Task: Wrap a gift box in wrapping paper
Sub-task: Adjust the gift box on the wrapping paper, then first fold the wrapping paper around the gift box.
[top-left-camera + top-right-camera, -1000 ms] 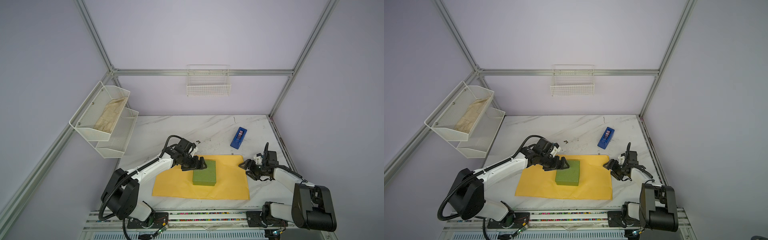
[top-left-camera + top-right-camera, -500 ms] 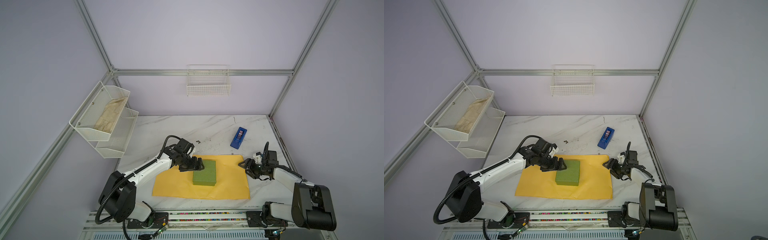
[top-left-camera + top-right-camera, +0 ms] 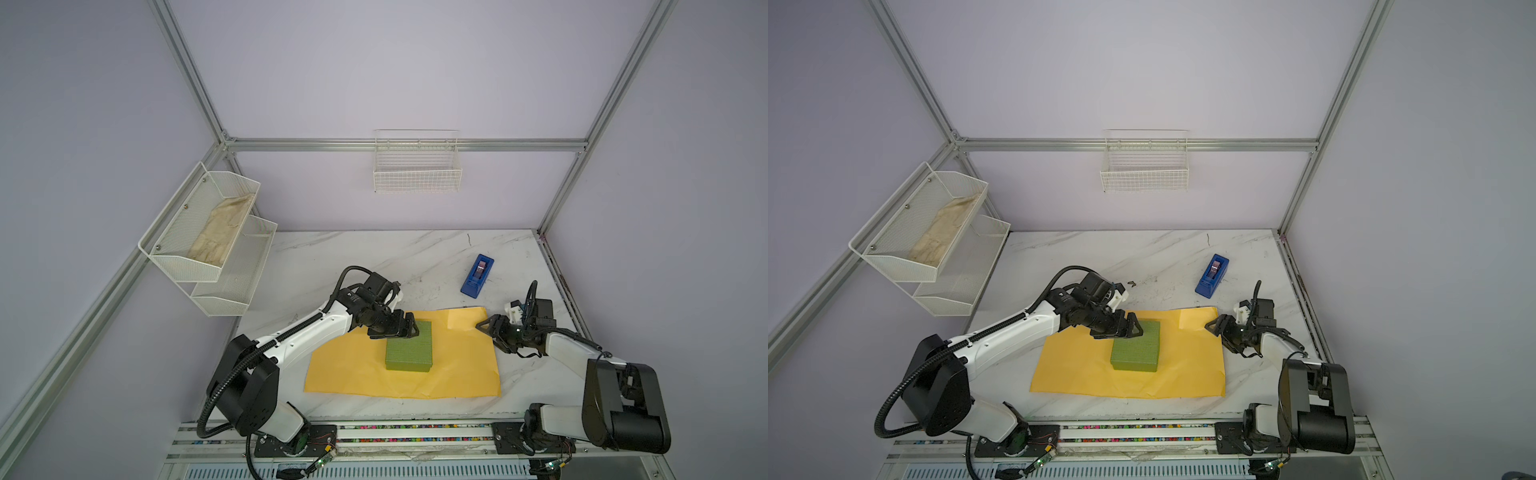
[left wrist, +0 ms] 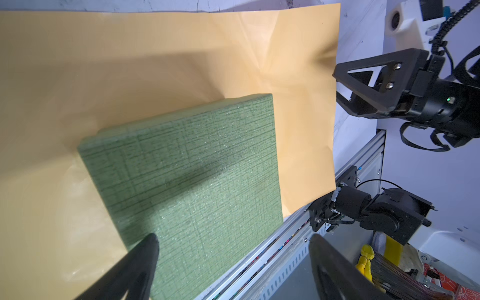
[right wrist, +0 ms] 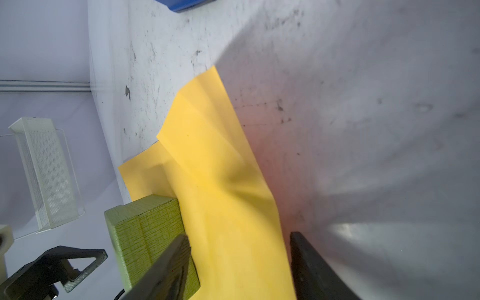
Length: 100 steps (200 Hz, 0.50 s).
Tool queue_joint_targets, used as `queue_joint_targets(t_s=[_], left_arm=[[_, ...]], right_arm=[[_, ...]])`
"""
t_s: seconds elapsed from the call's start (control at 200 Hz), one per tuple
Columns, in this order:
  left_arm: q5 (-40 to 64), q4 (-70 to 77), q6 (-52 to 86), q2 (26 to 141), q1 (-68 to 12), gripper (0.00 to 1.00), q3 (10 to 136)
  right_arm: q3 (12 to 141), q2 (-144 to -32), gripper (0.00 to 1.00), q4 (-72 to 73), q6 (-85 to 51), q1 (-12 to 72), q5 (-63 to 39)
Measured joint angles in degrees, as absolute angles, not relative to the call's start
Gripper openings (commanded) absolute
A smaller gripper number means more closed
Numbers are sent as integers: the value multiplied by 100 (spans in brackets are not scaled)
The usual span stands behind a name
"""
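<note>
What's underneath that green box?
The yellow wrapping paper lies under the gift box, on the marble table. The patch directly beneath the box is covered, so nothing more can be told.

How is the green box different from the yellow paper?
The box is green with a woven-looking pattern; the paper is plain yellow-orange. The box is chunky, while the paper is a thin sheet. The paper is much wider than the box. The box sits on top, and the paper lies under it, creased near one corner. Both are rectangular, and both are on the table.
</note>
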State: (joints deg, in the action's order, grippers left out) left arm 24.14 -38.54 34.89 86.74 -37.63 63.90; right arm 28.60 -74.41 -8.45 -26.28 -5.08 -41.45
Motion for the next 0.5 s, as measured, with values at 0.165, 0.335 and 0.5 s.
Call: queue_joint_targets(t_s=[0.165, 0.335, 0.5], left_arm=[[2429, -3841, 3492, 8720, -3782, 89, 6390], [2429, -3839, 3492, 8731, -3802, 89, 6390], [2425, -3837, 3492, 8731, -3802, 89, 6392]], right_arm=[[2773, -6882, 61, -1044, -2657, -414, -4145], [2724, -6423, 57, -1310, -2783, -274, -4145], [2762, -6128, 45, -1599, -2873, -47, -4075]])
